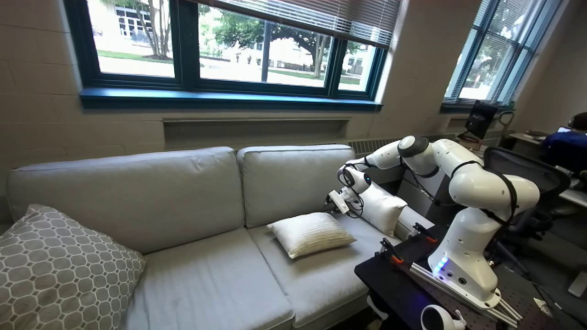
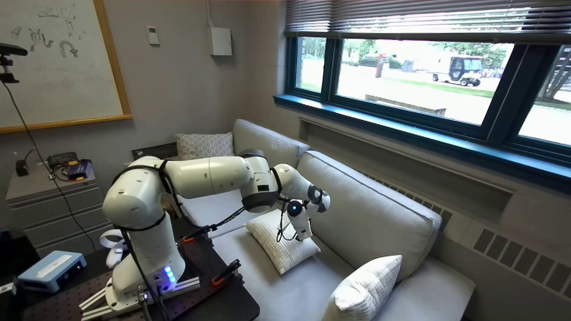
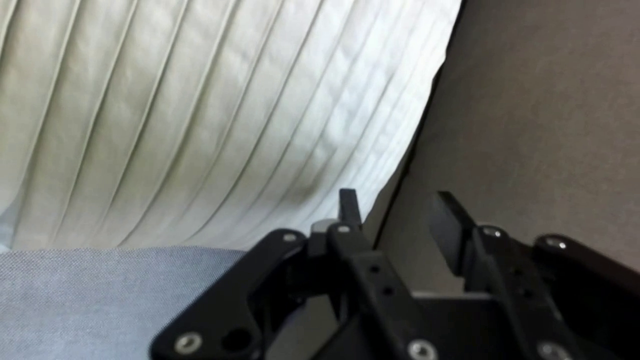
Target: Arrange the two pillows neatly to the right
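Observation:
One cream pillow (image 1: 312,233), ribbed on top, lies flat on the right-hand seat in an exterior view. The other cream pillow (image 1: 381,208) leans upright by the sofa's right armrest. Both pillows also show in an exterior view from the arm's side, the flat pillow (image 2: 279,245) partly behind the wrist and the upright pillow (image 2: 368,287) in front. My gripper (image 3: 397,210) is open in the wrist view, with nothing between its fingers. Its left finger (image 3: 349,207) overlaps the edge of the ribbed pillow (image 3: 200,125); contact cannot be told. The fingertips are hidden in the arm-side view.
Close behind the gripper rises the sofa backrest (image 1: 296,181). A patterned grey cushion (image 1: 69,270) rests at the sofa's far left end. The robot's black table (image 1: 390,279), with clamps on its edge, stands against the sofa's front right.

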Robot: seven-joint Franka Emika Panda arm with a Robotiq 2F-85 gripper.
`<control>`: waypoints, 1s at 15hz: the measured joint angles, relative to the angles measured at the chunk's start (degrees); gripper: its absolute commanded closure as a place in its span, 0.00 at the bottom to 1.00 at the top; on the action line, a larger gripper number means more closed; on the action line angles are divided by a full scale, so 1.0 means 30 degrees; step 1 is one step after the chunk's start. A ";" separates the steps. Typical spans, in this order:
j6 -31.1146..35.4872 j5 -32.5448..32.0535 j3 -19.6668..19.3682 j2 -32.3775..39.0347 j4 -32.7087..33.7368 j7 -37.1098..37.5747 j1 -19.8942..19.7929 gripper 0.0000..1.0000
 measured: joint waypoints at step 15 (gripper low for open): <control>0.1289 0.3629 -0.8038 -0.1730 -0.1519 0.4196 0.7343 0.00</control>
